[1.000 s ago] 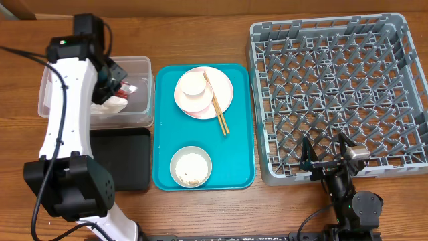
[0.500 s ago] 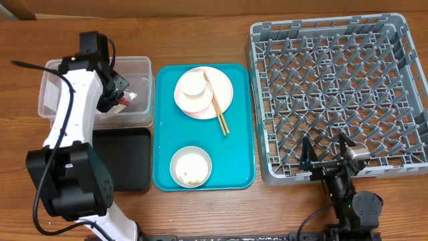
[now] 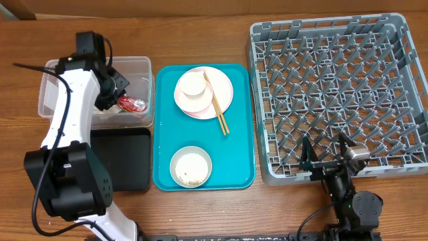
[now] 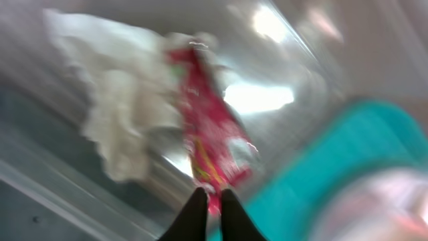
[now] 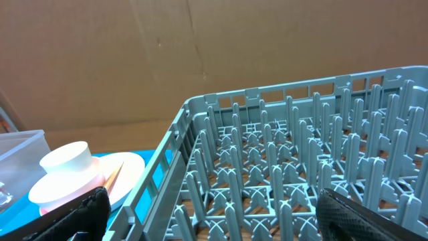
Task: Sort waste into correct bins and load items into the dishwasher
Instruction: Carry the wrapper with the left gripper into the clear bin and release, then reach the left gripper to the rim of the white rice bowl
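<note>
My left pincer [image 3: 118, 100] is squeezed tight on one end of the red wrapper [image 3: 132, 102]. From my left wrist I see my two dark fingers [image 4: 194, 217] pressed together. The wrapper [image 4: 207, 144] sticks out from between them. That view is very blurry.

The wrapper is over the clear tub [image 3: 50, 100], on the side next to the teal tray [image 3: 167, 137]. I cannot tell if it touches the tub floor. The white napkin [image 4: 124, 114] lies in the tub, just beside the wrapper. The black tray [image 3: 127, 157] sits on the table [image 3: 200, 214], right by the tub on the near side.

On the teal tray, the pink plate [image 3: 226, 94] is at the far end. A white cup [image 3: 192, 85] stands on it. The chopsticks [image 3: 217, 106] lie slanted, partly on the plate and partly on the tray. A bowl [image 3: 190, 167] is at the near end of the tray, with small bits [image 3: 195, 179] in it.

My right pincer [image 3: 328, 159] is spread wide open. It is raised above the near edge of the grey rack [image 3: 334, 87], well apart from the teal tray. From my right wrist I see one dark finger [image 5: 87, 214] at each bottom corner, with the rack [image 5: 281, 161] in front of me. The plate [image 5: 124, 171] and cup [image 5: 63, 167] are off to the left.
</note>
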Tool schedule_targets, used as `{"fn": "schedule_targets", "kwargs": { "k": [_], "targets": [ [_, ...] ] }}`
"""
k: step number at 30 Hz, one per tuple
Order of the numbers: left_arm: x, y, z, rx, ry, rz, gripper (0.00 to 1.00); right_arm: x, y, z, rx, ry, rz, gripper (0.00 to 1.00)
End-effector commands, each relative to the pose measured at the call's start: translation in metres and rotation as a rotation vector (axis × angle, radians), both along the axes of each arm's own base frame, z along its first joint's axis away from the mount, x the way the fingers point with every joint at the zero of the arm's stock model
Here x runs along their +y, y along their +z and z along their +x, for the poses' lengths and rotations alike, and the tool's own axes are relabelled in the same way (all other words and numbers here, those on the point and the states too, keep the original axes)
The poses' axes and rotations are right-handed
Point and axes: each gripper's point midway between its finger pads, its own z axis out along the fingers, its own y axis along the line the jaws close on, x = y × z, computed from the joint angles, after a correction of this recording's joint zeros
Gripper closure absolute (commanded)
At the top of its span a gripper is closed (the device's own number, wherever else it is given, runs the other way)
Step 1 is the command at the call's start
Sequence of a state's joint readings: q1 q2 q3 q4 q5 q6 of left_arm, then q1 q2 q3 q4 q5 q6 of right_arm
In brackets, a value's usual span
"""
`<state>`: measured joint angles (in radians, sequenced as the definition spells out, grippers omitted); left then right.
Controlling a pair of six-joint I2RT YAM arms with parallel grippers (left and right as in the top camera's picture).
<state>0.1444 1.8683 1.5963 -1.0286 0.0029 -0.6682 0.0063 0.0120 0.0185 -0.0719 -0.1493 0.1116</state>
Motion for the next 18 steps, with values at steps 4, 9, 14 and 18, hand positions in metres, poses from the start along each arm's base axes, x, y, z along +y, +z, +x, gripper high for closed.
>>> {"fn": "schedule_targets", "kwargs": {
  "k": [4,9,14,18],
  "targets": [
    [-0.07,0.08,0.006,-0.149,-0.312,-0.185,0.92,-0.001,-0.002,0.0,-0.003,-0.005,0.001,0.0],
    [-0.125,0.096,-0.023,-0.125,-0.526,-0.186,0.96,-0.001,-0.002,0.0,-0.003,-0.005,0.001,0.0],
    [-0.178,0.08,-0.067,0.021,-0.716,-0.203,0.96,-0.001,-0.002,0.0,-0.003,-0.005,0.001,0.0],
    [-0.219,0.062,-0.102,0.12,-0.85,-0.197,0.96,-0.001,-0.002,0.0,-0.003,-0.005,0.001,0.01]
  ]
}}
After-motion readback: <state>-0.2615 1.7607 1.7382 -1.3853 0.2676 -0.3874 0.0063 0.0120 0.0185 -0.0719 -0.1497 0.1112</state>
